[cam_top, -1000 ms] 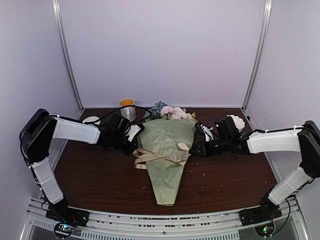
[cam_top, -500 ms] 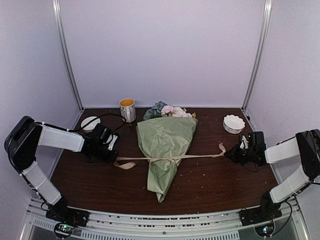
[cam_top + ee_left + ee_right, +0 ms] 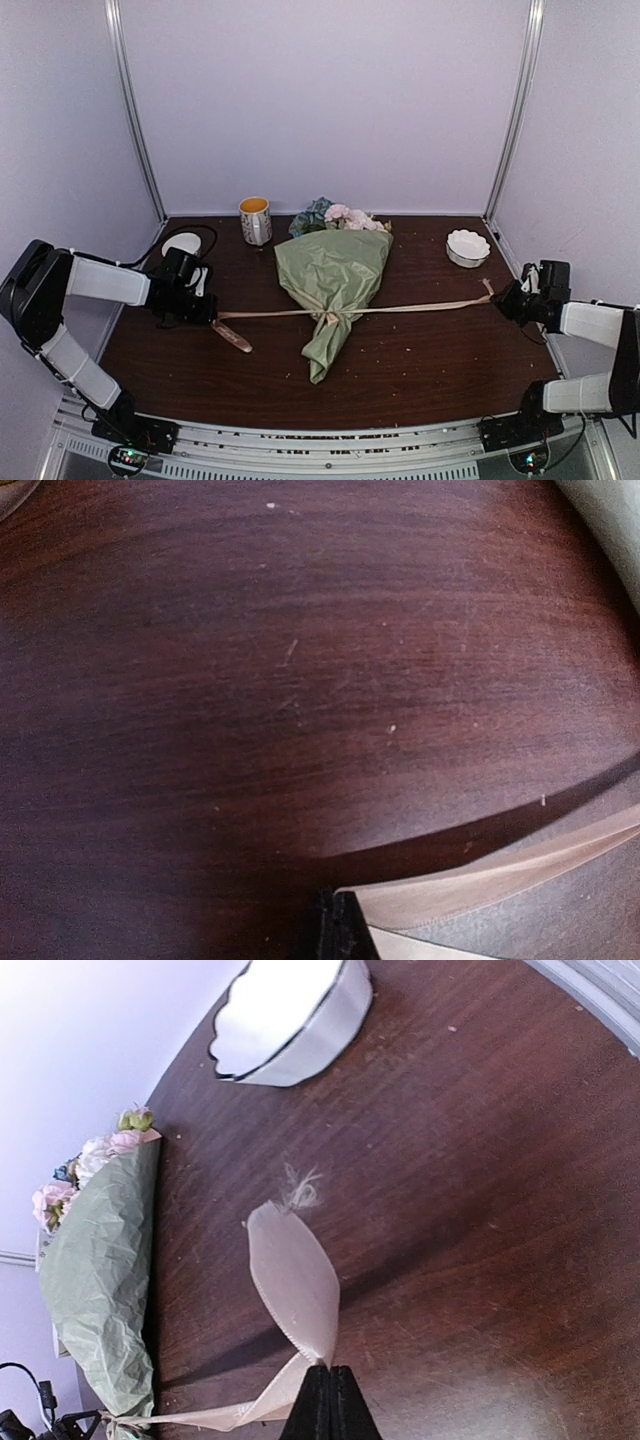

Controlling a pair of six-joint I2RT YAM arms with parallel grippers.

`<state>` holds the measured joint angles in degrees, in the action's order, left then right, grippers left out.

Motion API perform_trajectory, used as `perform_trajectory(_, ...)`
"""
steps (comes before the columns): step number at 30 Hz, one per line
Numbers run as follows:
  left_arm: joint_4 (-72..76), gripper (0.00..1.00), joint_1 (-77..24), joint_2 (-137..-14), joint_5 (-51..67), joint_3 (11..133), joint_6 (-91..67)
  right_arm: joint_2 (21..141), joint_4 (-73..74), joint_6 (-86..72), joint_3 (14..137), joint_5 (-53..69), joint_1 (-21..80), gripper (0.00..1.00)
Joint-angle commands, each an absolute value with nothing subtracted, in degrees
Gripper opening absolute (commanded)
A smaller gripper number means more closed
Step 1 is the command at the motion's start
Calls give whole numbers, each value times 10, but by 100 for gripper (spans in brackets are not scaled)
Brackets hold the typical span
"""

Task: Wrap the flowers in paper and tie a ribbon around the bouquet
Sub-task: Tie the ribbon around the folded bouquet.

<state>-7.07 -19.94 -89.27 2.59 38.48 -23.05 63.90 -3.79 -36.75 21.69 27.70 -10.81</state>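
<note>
The bouquet (image 3: 334,285) lies in the middle of the table, a cone of sage-green paper (image 3: 98,1260) with pink, white and blue flowers (image 3: 345,217) at its far, wide end. A beige ribbon (image 3: 410,308) is knotted round its narrow waist and stretched taut to both sides. My left gripper (image 3: 208,312) is shut on the ribbon's left part (image 3: 480,885), with a loose tail trailing toward the near edge. My right gripper (image 3: 500,300) is shut on the ribbon's right part (image 3: 295,1285), whose frayed end curls up past the black fingertips (image 3: 330,1405).
A mug (image 3: 255,219) with an orange inside stands at the back, left of the flowers. A small white dish (image 3: 182,243) sits at the far left, with a cable beside it. A white scalloped bowl (image 3: 468,247) stands at the back right. Small crumbs dot the dark wooden table (image 3: 440,360).
Both arms have pulled apart, left going left and right going right. The ribbon has drawn out from loose loops into a straight taut line, and the paper cone has cinched narrower at the knot.
</note>
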Motion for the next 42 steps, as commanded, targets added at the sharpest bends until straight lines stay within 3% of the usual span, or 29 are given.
perform_trajectory(1, -67, 0, -162, -900, 6, 358, -267, 639, 19, -327, 206, 231, -174, 0)
perform_trajectory(10, -64, 0, -143, -881, 12, 343, -268, 655, 51, -297, 220, 241, -260, 0)
perform_trajectory(32, -69, 0, -143, -868, -1, 346, -260, 668, 87, -252, 238, 229, -279, 0)
perform_trajectory(36, -74, 0, -180, -834, 10, 371, -213, 627, 120, -247, 248, 218, -241, 0)
perform_trajectory(42, -92, 0, -282, -779, 9, 454, -128, 568, 199, -257, 326, 176, -83, 0)
